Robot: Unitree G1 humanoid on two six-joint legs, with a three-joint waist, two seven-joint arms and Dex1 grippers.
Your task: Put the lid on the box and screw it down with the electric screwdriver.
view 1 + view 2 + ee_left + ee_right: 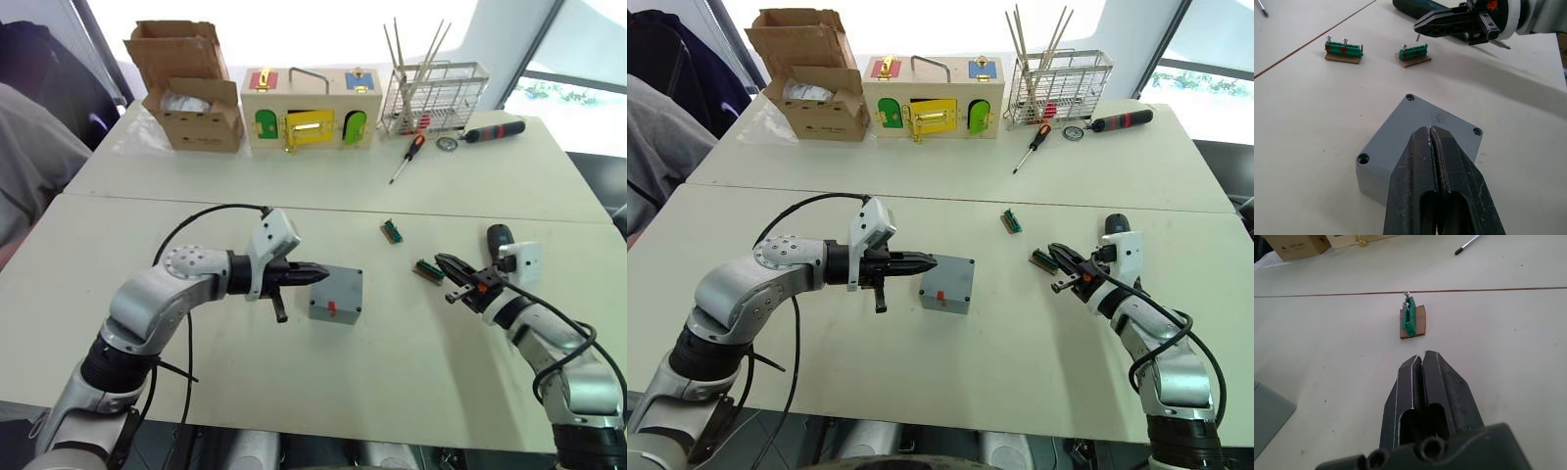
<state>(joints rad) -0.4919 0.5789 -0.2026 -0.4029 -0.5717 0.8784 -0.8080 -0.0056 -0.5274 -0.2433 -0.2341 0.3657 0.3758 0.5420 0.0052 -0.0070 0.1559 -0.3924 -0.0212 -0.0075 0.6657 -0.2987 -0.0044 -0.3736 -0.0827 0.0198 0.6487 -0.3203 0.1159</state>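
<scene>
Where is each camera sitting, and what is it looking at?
Left eye: on the head, looking down at the table; both arms show.
Right eye: beside it, same scene.
Left wrist: on the left arm, looking along its shut left pincer at the lid on the box.
Right wrist: along the shut right pincer at a green screw holder.
Both wrist views share that holder.

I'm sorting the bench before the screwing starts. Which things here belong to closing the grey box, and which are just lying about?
For the job:
- box, the lid already on it
- electric screwdriver, by the right gripper
- two green screw holders

Lying about:
- cardboard box
- wooden latch box
- wire rack
- orange-handled screwdriver
- red-and-black tool
</scene>
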